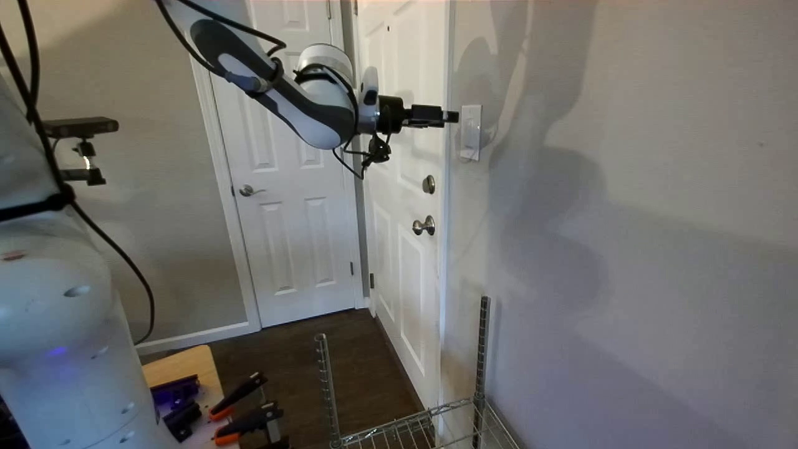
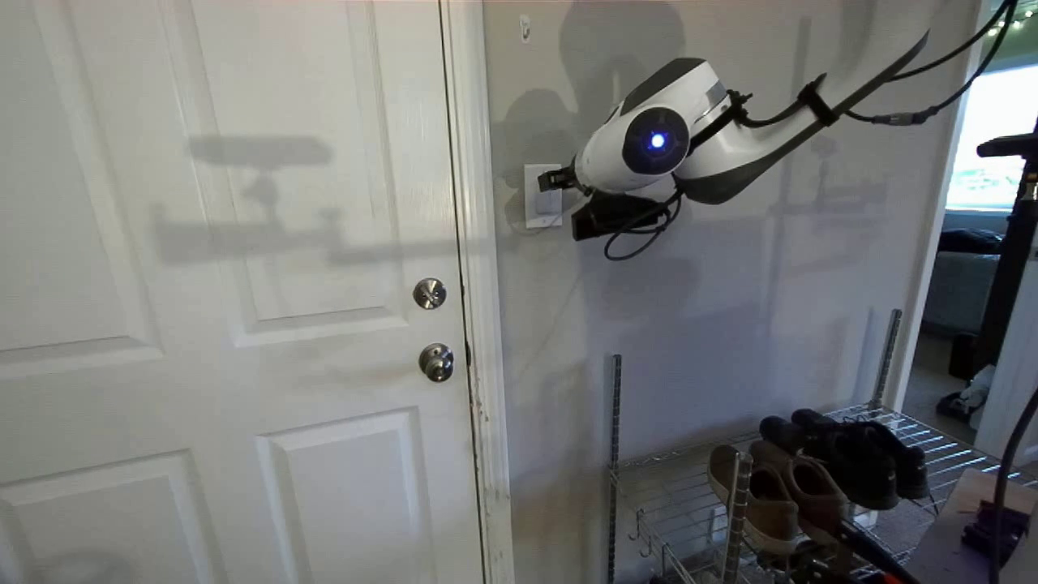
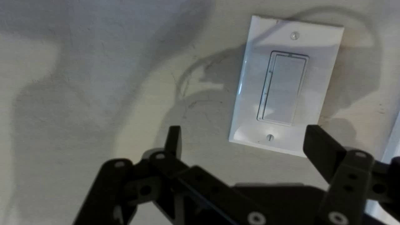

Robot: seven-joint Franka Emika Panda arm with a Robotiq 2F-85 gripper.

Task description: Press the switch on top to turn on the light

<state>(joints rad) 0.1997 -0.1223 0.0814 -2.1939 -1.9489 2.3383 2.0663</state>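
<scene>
The switch is a small white upright plate on the grey wall, right beside the door frame, with a tall rocker in its middle. It shows in both exterior views (image 1: 471, 133) (image 2: 533, 204) and in the wrist view (image 3: 283, 89), upper right. My black gripper (image 3: 244, 134) is open and empty there. Its right fingertip overlaps the plate's lower right corner in the picture; its left fingertip is over bare wall. In both exterior views the gripper (image 1: 452, 116) (image 2: 553, 179) points at the wall close to the plate's upper part. I cannot tell whether it touches. It hides some of the plate.
The white door (image 2: 324, 365) with a deadbolt (image 2: 430, 294) and round knob (image 2: 437, 362) stands beside the switch. A wire shelf (image 2: 673, 487) with metal posts and several shoes (image 2: 811, 478) is below the arm. A small table (image 1: 187, 368) holds clamps by the robot base.
</scene>
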